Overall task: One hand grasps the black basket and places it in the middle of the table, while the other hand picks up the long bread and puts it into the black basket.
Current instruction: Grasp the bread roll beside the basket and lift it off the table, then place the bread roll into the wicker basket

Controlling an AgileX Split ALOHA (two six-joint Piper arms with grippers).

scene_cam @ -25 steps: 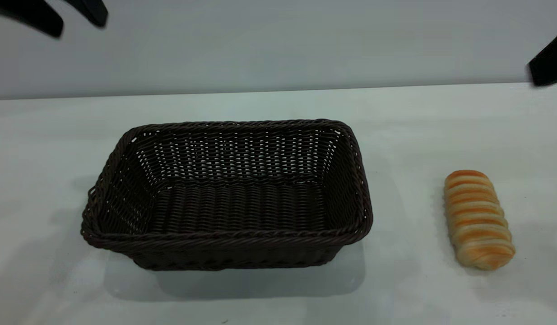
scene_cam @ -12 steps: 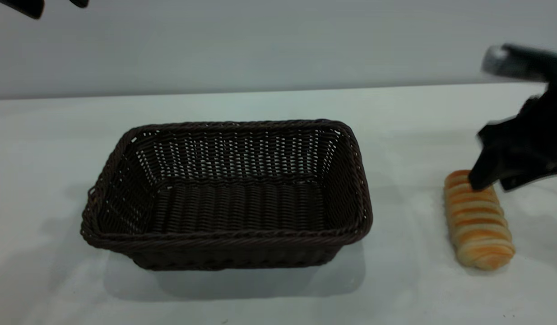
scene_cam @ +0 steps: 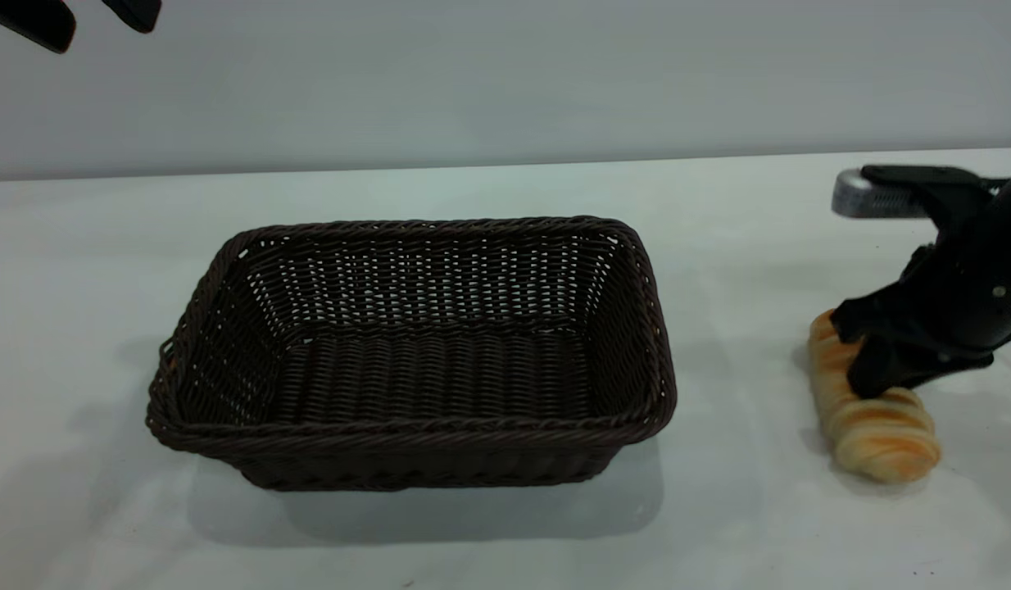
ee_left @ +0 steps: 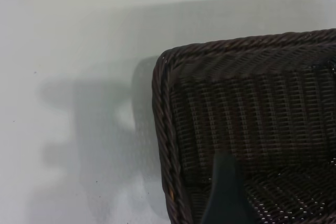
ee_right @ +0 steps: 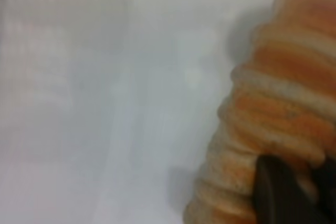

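Note:
The black basket [scene_cam: 411, 352] stands empty on the table [scene_cam: 505, 197], left of centre. Its corner also shows in the left wrist view [ee_left: 247, 103]. The long bread [scene_cam: 878, 430] lies on the table to the basket's right. My right gripper [scene_cam: 874, 369] has come down across the bread's middle and is shut on it; the bread looks pinched there and still rests on the table. In the right wrist view one dark finger [ee_right: 278, 192] presses against the bread [ee_right: 273, 114]. My left gripper [scene_cam: 83, 20] hangs open and empty, high above the basket's far left.
A plain grey wall stands behind the table's far edge. Bare tabletop lies between the basket and the bread and in front of both.
My right gripper has dropped from above the bread's far end onto its middle and closed on it; the bread's near end has shifted slightly. The left gripper has barely moved.

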